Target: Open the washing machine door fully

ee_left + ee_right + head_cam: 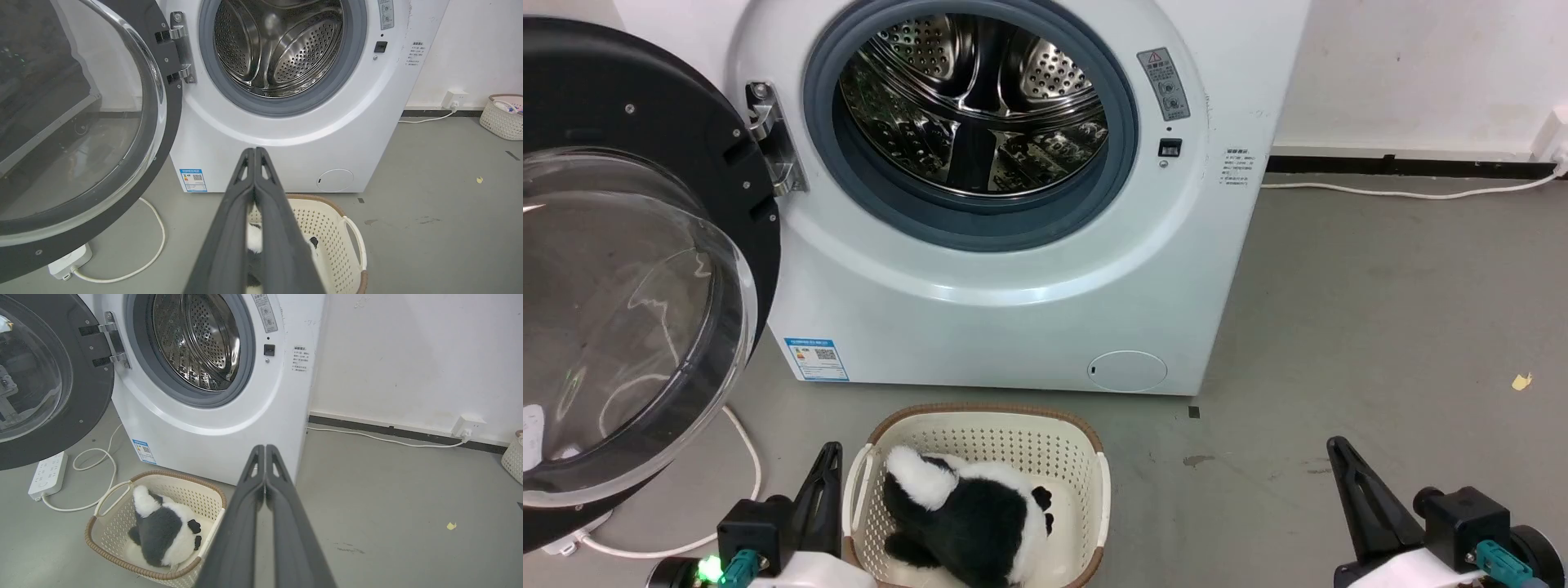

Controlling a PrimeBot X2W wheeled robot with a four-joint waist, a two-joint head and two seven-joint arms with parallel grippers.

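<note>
The washing machine door (pixel 629 269), glossy black with a bulging clear glass bowl, stands swung wide to the left on its metal hinge (pixel 772 139); it also shows as door (pixel 81 122) and door (pixel 45 375). The steel drum (pixel 976 106) lies exposed inside the grey rubber ring. My left gripper (pixel 829 457) sits low at the bottom left, shut with nothing in it, apart from the door. In its own wrist view the left gripper (pixel 255 151) has its tips together. My right gripper (pixel 1335 447) rests at the bottom right, also shut and empty, as the right gripper (pixel 265 448) shows.
A cream basket (pixel 1086 457) holding a black-and-white plush toy (pixel 972 514) sits on the floor before the machine, between my arms. A white power strip (pixel 48 473) and cable (pixel 752 474) lie under the door. Another basket (pixel 502 118) stands by the right wall.
</note>
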